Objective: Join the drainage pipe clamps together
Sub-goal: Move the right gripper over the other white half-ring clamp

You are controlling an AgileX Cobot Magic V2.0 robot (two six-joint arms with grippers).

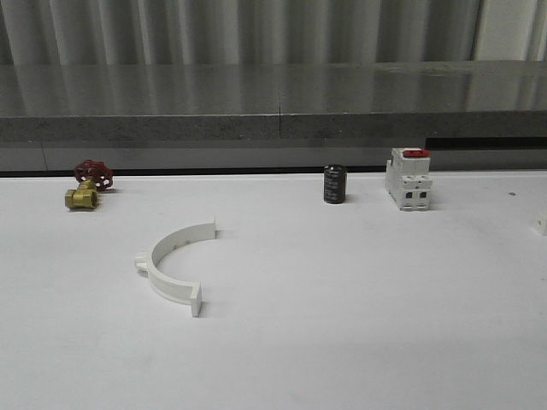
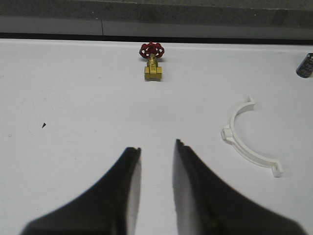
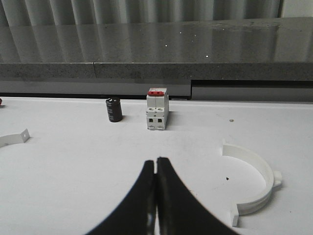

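Note:
One white half-ring drainage pipe clamp point(image 1: 172, 266) lies flat on the white table left of centre, its open side facing right; it also shows in the left wrist view point(image 2: 245, 138). A second clamp point(image 3: 255, 181) lies on the table to the right of my right gripper, open side facing left. A tab of the first clamp point(image 3: 13, 138) peeks in at that view's edge. My left gripper point(image 2: 157, 145) hovers over bare table, open and empty, well apart from the clamp. My right gripper point(image 3: 156, 160) is shut with nothing in it.
A brass valve with a red handwheel point(image 1: 87, 185) sits at the back left. A black cylinder point(image 1: 334, 184) and a white breaker with a red switch point(image 1: 408, 178) stand at the back right. A grey ledge point(image 1: 273, 102) runs behind the table.

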